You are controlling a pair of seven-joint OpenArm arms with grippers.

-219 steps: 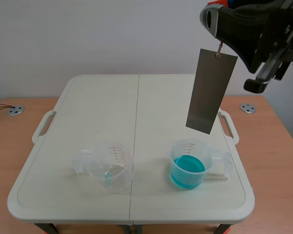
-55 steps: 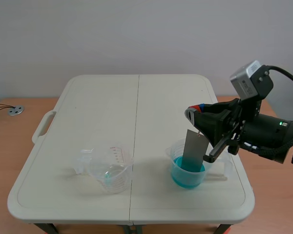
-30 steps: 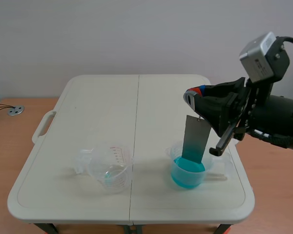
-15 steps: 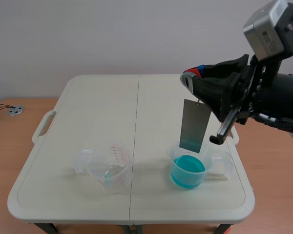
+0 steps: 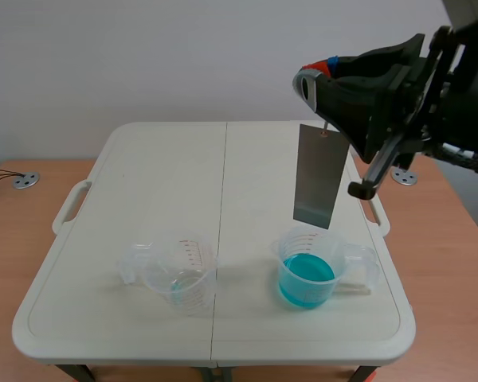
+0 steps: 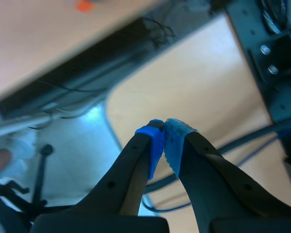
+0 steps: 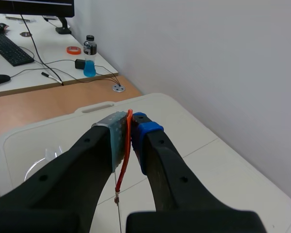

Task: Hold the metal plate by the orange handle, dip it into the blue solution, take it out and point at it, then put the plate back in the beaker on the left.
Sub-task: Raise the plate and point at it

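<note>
A grey metal plate hangs upright in the air above the beaker of blue solution, its lower edge clear of the rim. My right gripper is shut on the thin orange handle at the plate's top; the right wrist view shows the orange wire pinched between the pads. An empty clear beaker with red markings stands on the left part of the white table. My left gripper is shut on nothing, off the table and out of the scene view.
The white folding table has handles at its left and right edges. A wooden desk surrounds it. The right wrist view shows a desk beyond with a bottle of blue liquid and a tape roll.
My right arm has risen with the plate: from dipped in the blue solution to hanging fully above the beaker. Both beakers stayed put.
</note>
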